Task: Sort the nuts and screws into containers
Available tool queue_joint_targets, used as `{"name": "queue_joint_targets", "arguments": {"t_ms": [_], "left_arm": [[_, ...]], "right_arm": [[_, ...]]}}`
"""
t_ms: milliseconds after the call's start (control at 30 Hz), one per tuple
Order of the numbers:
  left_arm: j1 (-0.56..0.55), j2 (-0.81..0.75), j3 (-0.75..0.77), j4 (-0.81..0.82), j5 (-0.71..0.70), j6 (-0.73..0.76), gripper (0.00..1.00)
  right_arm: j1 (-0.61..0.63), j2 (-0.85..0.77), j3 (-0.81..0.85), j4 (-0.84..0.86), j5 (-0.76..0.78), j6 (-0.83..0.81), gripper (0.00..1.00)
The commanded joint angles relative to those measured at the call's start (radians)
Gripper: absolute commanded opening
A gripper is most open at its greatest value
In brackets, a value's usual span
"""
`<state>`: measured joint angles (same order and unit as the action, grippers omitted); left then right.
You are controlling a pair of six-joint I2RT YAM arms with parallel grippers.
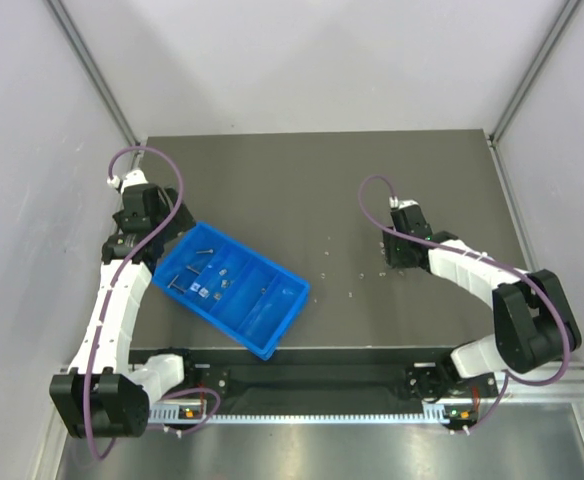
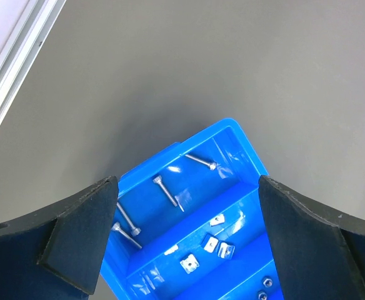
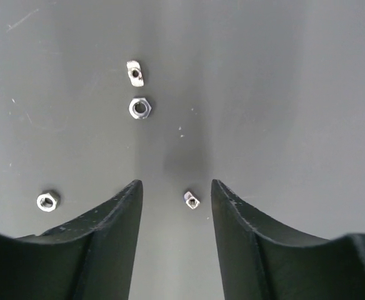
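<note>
Sitting between pale walls (image 1: 312, 60), a dark table (image 1: 302, 180) bears scattered nuts (image 3: 139, 107).

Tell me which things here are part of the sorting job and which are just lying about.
Job: blue tray, screws in it, loose nuts, right gripper open with one nut between its fingers.
Just there: table, white walls.

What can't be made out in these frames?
- Top view: the loose silver-grey metal parts on the dark table are specks; screw or nut, unclear.
- Left wrist view: the bright blue plastic tray is cut off by the bottom edge and the fingers of the left end effector; remaining compartments unseen.
- Top view: fingers of the right end effector blend into its dark body; gap unreadable.
</note>
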<state>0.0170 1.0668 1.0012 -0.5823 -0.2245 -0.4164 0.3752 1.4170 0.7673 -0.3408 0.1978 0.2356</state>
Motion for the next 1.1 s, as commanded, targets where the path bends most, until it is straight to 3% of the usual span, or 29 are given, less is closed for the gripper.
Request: {"name": "queue_joint_targets", "arguments": {"t_ms": [0,700,1067], "left_arm": [[-0.002,-0.007,-0.006,0.044,0.011,0.01,0.98],[0.0,0.002,-0.004,0.045,0.025,0.011,0.98],[-0.002,-0.001,-0.006,0.044,0.02,0.011,0.98]], "right_arm": [[-0.013,0.008,0.036,-0.013,-0.001,0.019,0.47],[-0.048,0.071,-0.01,-0.069,-0.044,0.051,0.41],[-0.059,0.1,0.0,-0.081,-0.064,0.05,0.22]]}}
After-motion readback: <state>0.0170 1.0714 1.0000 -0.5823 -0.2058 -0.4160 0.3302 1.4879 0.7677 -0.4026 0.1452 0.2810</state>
